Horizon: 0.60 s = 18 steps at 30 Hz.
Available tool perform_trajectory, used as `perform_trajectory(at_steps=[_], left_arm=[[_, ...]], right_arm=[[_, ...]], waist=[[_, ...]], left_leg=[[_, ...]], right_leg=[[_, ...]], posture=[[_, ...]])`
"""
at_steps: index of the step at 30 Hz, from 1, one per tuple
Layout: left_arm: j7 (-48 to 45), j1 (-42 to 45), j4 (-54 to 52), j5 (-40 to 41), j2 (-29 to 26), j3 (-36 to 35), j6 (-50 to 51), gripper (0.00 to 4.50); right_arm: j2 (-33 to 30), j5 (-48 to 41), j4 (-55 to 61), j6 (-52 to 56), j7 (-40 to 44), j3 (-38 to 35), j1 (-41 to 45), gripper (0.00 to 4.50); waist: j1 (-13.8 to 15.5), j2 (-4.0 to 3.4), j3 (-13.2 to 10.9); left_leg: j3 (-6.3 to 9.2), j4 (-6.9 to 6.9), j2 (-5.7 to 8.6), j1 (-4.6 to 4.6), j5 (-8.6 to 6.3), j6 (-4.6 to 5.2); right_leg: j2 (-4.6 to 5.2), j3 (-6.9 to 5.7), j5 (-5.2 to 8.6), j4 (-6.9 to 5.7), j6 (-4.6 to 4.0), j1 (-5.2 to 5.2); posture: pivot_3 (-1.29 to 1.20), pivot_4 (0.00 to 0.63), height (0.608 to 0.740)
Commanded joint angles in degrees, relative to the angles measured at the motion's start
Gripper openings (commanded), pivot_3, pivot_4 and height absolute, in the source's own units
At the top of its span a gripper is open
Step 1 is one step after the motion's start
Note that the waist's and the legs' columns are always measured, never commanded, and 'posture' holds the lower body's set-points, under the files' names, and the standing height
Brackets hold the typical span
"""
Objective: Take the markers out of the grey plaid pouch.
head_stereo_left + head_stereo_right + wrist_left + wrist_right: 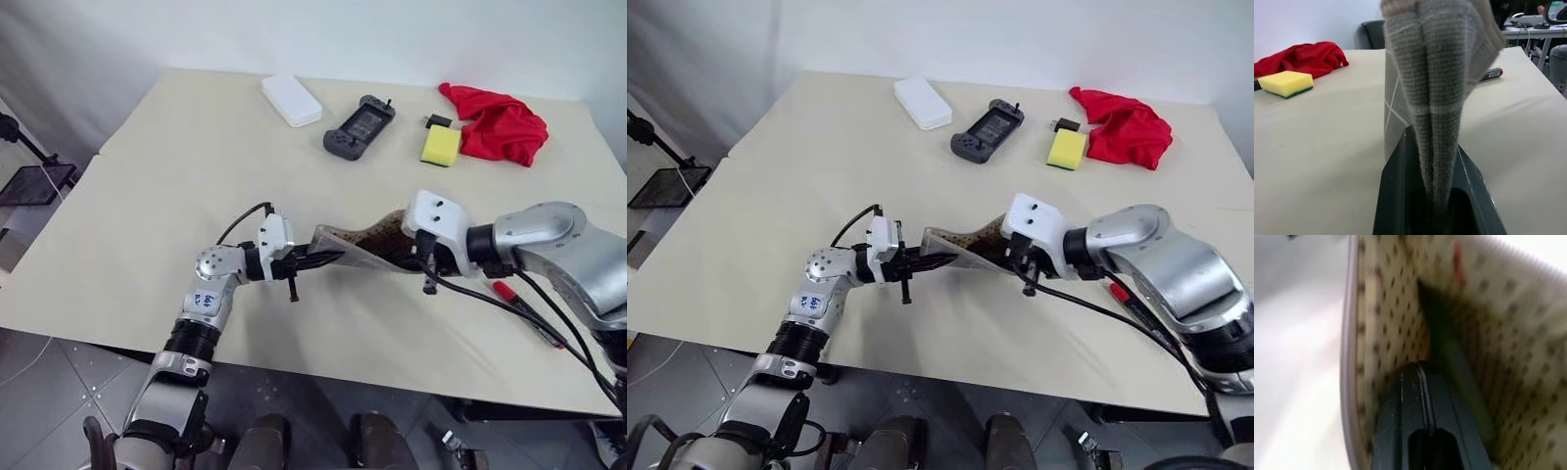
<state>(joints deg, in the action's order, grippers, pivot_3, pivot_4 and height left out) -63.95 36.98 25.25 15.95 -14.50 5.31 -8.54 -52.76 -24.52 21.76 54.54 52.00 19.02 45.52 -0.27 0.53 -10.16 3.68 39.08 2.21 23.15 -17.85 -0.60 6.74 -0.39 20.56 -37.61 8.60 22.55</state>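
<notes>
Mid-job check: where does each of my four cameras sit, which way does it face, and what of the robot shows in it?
Left eye view: head, looking down over the table; left gripper shut on the grey plaid pouch, right gripper at its mouth.
Right eye view: same scene beside it; both arms, red-capped marker on the table.
Left wrist view: along its gripper's fingers clamping the pouch; sponge, red cloth beyond.
Right wrist view: into the pouch's dotted lining; shut fingers.
Shared: pouch in all four.
</notes>
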Motion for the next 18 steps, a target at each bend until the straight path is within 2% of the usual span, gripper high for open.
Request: perform_trajectory(at_steps=[1, 2, 5, 16, 18], left_arm=[[-0.22, 0.80, -1.13, 0.87, 0.55, -0.18, 0.27, 0.00], [-0.22, 0.81, -1.11, 0.81, 0.65, -0.12, 0.30, 0.00], [-0.10, 1.05, -1.12, 0.77, 1.22, 0.18, 0.50, 0.00], [-0.38, 1.43, -1.22, 1.35, 1.37, -0.32, 1.69, 0.00], [-0.54, 1.33, -1.34, 1.41, 1.21, -0.34, 1.88, 0.00]], right_arm=[[2.99, 5.65, -1.31, -0.41, -1.94, 4.60, 2.86, 0.01], [3.29, 7.34, -1.97, -0.98, -1.92, 5.97, 3.17, 0.01], [5.34, 12.67, -5.80, -3.54, -3.89, 8.72, 3.57, 0.56], [9.35, 20.98, -10.49, -8.21, -1.12, 11.83, 4.43, 4.12], [9.52, 21.53, -11.58, -8.33, 0.80, 12.57, 4.56, 4.12]], waist=[[0.12, 0.00, 0.00], [0.15, 0.00, 0.00], [0.32, 0.00, 0.00], [-0.08, 0.00, 0.00], [-0.06, 0.00, 0.00]], left_leg=[[0.00, 0.00, 0.00, 0.00, 0.00, -0.01], [0.02, -0.01, 0.01, 0.01, 0.00, -0.01], [0.06, -0.02, 0.08, 0.04, 0.00, 0.00], [0.04, 0.00, 0.06, 0.02, 0.01, -0.03], [0.04, -0.01, 0.06, 0.02, 0.01, -0.03]], right_leg=[[0.00, 0.00, 0.00, -0.01, 0.00, 0.02], [0.00, -0.01, 0.00, 0.00, 0.00, 0.02], [0.04, -0.02, 0.00, 0.02, 0.00, 0.01], [0.00, -0.02, 0.00, -0.05, 0.00, 0.04], [-0.01, -0.02, 0.00, -0.04, 0.00, 0.04]], posture=[[0.00, 0.150, 0.740], [0.00, 0.150, 0.740], [0.00, 0.150, 0.740], [0.00, 0.150, 0.740], [0.00, 0.150, 0.740]])
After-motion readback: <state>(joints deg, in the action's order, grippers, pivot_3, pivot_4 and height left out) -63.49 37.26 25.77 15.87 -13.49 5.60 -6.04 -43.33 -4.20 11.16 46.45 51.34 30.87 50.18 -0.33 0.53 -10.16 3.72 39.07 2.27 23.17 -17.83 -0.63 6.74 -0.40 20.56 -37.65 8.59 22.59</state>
